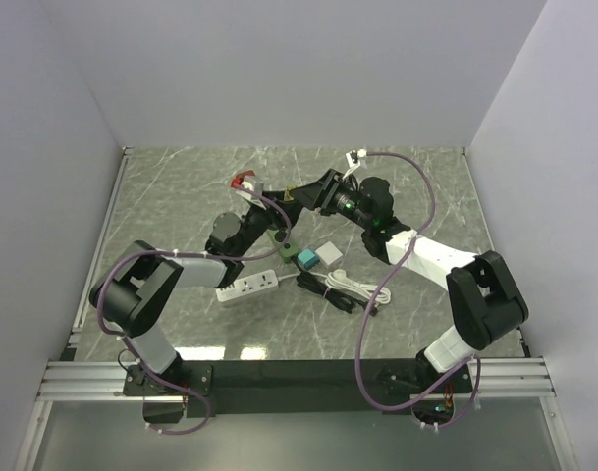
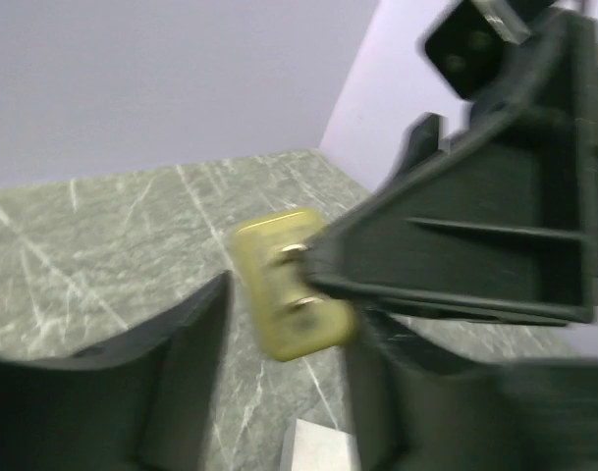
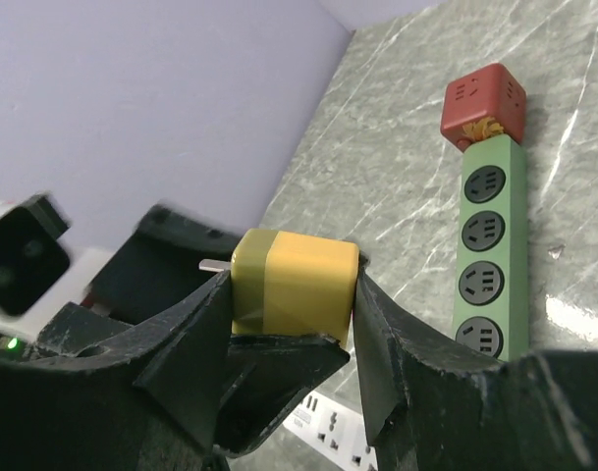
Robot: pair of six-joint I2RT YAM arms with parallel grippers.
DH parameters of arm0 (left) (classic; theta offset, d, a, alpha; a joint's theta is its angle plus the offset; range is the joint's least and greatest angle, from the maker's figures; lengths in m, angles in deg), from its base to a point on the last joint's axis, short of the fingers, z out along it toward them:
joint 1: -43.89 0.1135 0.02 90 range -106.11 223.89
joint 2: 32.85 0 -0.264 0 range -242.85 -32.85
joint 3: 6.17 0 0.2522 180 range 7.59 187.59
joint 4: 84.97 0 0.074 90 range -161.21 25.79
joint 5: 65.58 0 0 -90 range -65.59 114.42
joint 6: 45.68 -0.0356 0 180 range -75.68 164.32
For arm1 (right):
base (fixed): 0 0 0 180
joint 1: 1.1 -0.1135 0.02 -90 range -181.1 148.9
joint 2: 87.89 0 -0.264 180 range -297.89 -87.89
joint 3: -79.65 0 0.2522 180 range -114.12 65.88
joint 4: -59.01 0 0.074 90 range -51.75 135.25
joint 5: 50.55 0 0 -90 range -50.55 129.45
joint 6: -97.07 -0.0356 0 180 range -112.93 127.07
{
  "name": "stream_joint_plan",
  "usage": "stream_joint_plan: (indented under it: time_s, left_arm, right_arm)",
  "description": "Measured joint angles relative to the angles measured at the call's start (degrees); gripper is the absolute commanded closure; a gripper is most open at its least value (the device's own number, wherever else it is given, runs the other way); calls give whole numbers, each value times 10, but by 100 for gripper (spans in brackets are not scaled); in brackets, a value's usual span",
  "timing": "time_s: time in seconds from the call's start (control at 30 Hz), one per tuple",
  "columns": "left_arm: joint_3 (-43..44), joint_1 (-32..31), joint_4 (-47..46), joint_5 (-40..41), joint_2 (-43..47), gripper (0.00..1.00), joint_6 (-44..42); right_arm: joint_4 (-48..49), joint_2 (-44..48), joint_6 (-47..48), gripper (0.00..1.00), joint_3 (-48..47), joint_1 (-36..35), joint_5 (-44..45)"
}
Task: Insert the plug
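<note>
A yellow plug [image 3: 294,289] is clamped between the fingers of my right gripper [image 3: 294,278], with its metal prongs pointing away to the left. In the left wrist view the plug [image 2: 289,285] shows its two prongs, blurred, between the fingertips of my left gripper [image 2: 294,319]. That gripper is open, with its fingers spread either side of the plug. From above, both grippers meet over the table's middle, the left [image 1: 276,212] and the right [image 1: 301,196]. A green power strip [image 3: 487,260] with a red cube [image 3: 483,103] at its far end lies below. A white power strip [image 1: 247,287] lies nearer.
A teal cube adapter [image 1: 305,259] and a white adapter [image 1: 328,255] lie right of the white strip. A coiled black and white cable [image 1: 346,288] lies beside them. Pale walls close the back and both sides of the marble table [image 1: 416,196].
</note>
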Motion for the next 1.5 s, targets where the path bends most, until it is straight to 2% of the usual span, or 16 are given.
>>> stream_joint_plan:
  time_s: [0.13,0.17,0.23,0.27,0.37,0.47,0.5,0.57,0.7,0.87,1.07,1.23,1.5]
  left_arm:
    - [1,-8,-14,-5,-4,64,-7]
    - [1,-8,-19,-5,-7,71,-9]
    - [1,-8,-23,-9,-14,93,-8]
    - [1,-8,-24,-10,-17,99,-8]
    - [1,-7,-25,-17,-20,100,-8]
    - [1,-4,-24,-28,-20,100,-7]
    - [1,-3,-23,-34,-20,100,-6]
    - [0,3,-23,-58,-20,100,9]
    - [-2,35,-24,-124,-20,99,68]
    - [-1,74,-30,-209,-28,99,153]
    - [28,89,-34,-309,-96,99,283]
    - [31,94,-27,-339,-102,99,341]
    - [31,87,-29,-343,-68,99,371]
  right_arm:
    - [2,1,1,100,3,0,8]
    - [1,0,2,100,3,0,10]
    - [1,0,2,100,7,0,13]
    - [-2,0,3,100,7,0,14]
    - [-7,0,6,92,8,0,16]
    - [8,0,9,54,17,3,15]
    - [19,0,9,35,23,6,13]
    - [45,0,10,24,39,12,-2]
    - [87,3,21,16,74,38,-27]
    - [173,9,23,15,123,79,-68]
    - [318,7,10,16,161,95,-151]
    - [362,-16,2,20,167,95,-192]
    - [377,-92,-41,29,167,94,-210]
